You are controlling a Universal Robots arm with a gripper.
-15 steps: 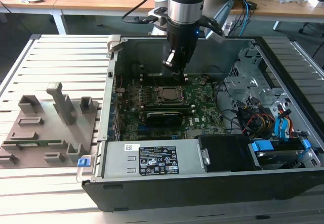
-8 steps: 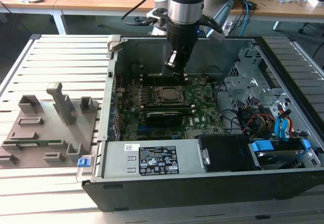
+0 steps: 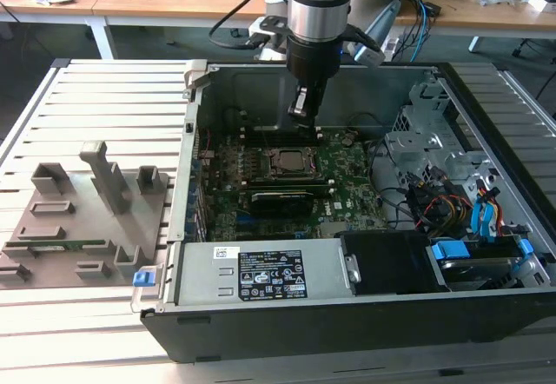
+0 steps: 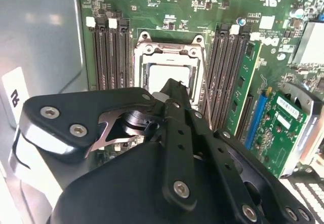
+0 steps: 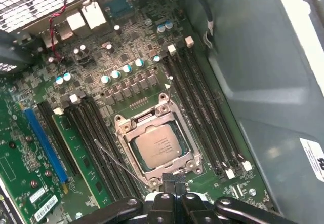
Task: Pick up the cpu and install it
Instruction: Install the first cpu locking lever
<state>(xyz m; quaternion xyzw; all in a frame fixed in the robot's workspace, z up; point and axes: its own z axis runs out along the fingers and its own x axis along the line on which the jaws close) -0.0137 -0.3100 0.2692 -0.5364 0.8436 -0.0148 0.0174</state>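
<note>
The cpu (image 5: 161, 148) is a silvery square chip lying flat inside the metal-framed socket (image 5: 123, 128) on the green motherboard (image 5: 126, 51). The exterior view shows the cpu (image 3: 287, 162) in the middle of the open computer case (image 3: 347, 323). My gripper (image 3: 301, 113) hangs a short way above the board, just behind the socket, with its fingers together and nothing between them. Its dark fingertips (image 5: 170, 182) sit at the socket's edge in the first wrist view. In the second wrist view the gripper (image 4: 174, 89) covers part of the cpu (image 4: 169, 74).
Memory slots (image 5: 200, 112) flank the socket on both sides. A green card (image 4: 283, 127) stands beside them. The power supply (image 3: 261, 275), drive cage (image 3: 434, 141) and cables (image 3: 443, 210) fill the case's front and the exterior view's right. A grey plastic tray (image 3: 78, 219) lies outside on the slatted table.
</note>
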